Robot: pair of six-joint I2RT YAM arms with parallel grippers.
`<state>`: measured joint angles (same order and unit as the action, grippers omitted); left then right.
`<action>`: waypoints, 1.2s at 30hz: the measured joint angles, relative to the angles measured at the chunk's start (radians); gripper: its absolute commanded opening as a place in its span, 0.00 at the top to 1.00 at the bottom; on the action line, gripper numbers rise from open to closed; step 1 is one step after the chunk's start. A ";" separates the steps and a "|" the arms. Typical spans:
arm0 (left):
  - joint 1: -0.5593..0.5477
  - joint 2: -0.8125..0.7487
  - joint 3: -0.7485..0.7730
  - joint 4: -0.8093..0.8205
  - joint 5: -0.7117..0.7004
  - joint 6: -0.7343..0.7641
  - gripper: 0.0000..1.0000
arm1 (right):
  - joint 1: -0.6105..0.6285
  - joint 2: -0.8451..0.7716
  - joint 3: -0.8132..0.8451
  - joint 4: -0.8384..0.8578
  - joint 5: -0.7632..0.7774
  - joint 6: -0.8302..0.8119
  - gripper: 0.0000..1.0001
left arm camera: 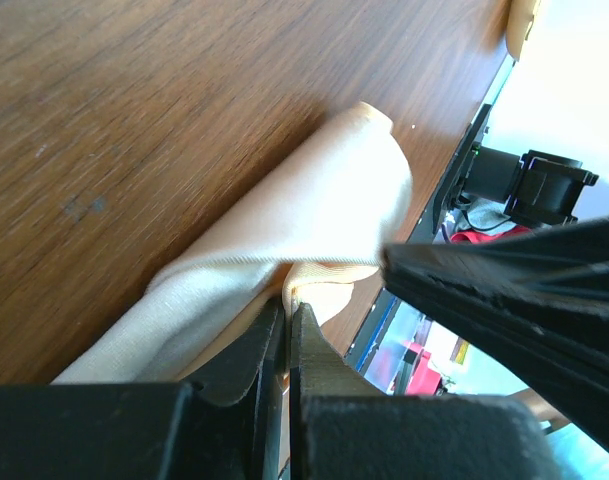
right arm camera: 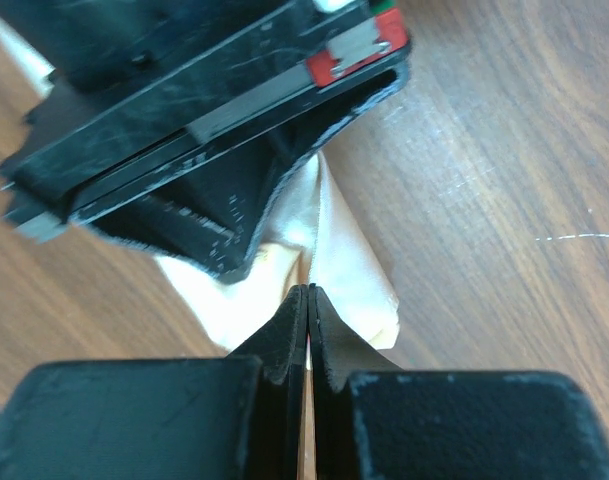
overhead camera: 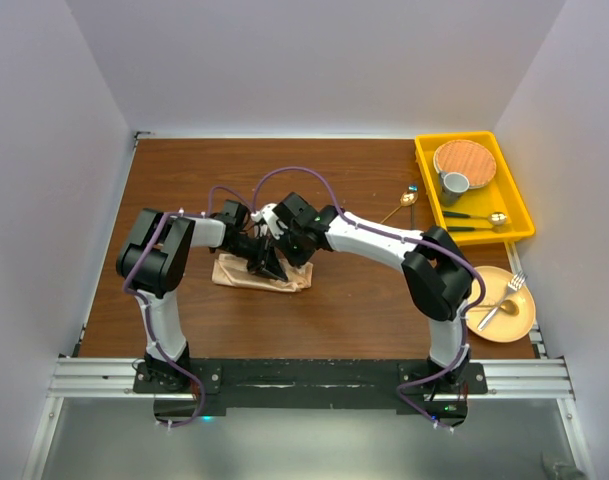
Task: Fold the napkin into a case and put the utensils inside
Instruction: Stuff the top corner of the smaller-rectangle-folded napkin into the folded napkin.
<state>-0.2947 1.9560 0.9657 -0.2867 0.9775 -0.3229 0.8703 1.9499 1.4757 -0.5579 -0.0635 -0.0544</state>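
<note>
The folded napkin (overhead camera: 234, 276) lies with its long axis left-right on the worktop (overhead camera: 334, 315), beneath both hands. The left hand (left arm camera: 289, 310) and right hand (right arm camera: 307, 292) each pinch its edge, the left nearly closed, the right fully closed.

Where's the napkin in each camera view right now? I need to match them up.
Top external: napkin left of centre, partly hidden.
Left wrist: napkin across the middle, running toward the bottom left.
Right wrist: napkin at centre, slightly right.
Shared landmark: the brown wooden table under it.
</note>
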 measured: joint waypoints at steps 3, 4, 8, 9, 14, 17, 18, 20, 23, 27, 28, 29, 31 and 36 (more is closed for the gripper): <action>0.000 0.000 0.002 -0.001 0.000 0.000 1.00 | 0.000 -0.012 -0.011 -0.003 -0.015 -0.007 1.00; 0.000 0.000 0.004 -0.004 0.000 0.000 1.00 | 0.000 -0.014 -0.018 -0.003 -0.021 -0.010 1.00; -0.002 0.000 0.020 -0.022 -0.007 -0.007 1.00 | 0.000 -0.016 -0.045 0.005 -0.036 -0.014 1.00; -0.003 0.000 0.026 -0.024 -0.013 -0.008 1.00 | 0.000 -0.015 -0.048 0.006 -0.036 -0.017 1.00; -0.013 0.003 0.063 -0.029 -0.047 -0.026 1.00 | 0.000 -0.013 -0.053 0.027 -0.035 -0.030 1.00; -0.014 0.008 0.080 -0.029 -0.056 -0.034 1.00 | 0.000 -0.013 -0.060 0.033 -0.034 -0.037 1.00; -0.016 0.010 0.085 -0.031 -0.057 -0.035 1.00 | 0.000 -0.013 -0.061 0.035 -0.033 -0.040 1.00; -0.018 0.010 0.094 -0.035 -0.060 -0.038 1.00 | 0.000 -0.013 -0.061 0.039 -0.033 -0.044 1.00; -0.022 0.011 0.109 -0.037 -0.066 -0.044 1.00 | 0.000 -0.013 -0.061 0.042 -0.032 -0.045 1.00; -0.024 0.029 0.121 -0.036 -0.074 -0.051 1.00 | -0.001 -0.013 -0.061 0.048 -0.032 -0.047 1.00; -0.024 0.035 0.121 -0.035 -0.074 -0.053 0.99 | -0.001 -0.013 -0.061 0.050 -0.031 -0.047 1.00; -0.024 0.040 0.122 -0.034 -0.072 -0.058 0.98 | -0.001 -0.012 -0.061 0.051 -0.029 -0.048 1.00; -0.024 0.043 0.124 -0.033 -0.068 -0.061 0.91 | -0.001 -0.010 -0.066 0.060 -0.026 -0.048 1.00; -0.021 0.043 0.125 -0.025 -0.068 -0.061 0.83 | -0.016 0.028 -0.080 0.080 -0.024 -0.047 1.00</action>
<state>-0.3153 1.9991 1.0904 -0.3119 0.9092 -0.3840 0.8543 1.9778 1.3960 -0.4782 -0.0875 -0.1009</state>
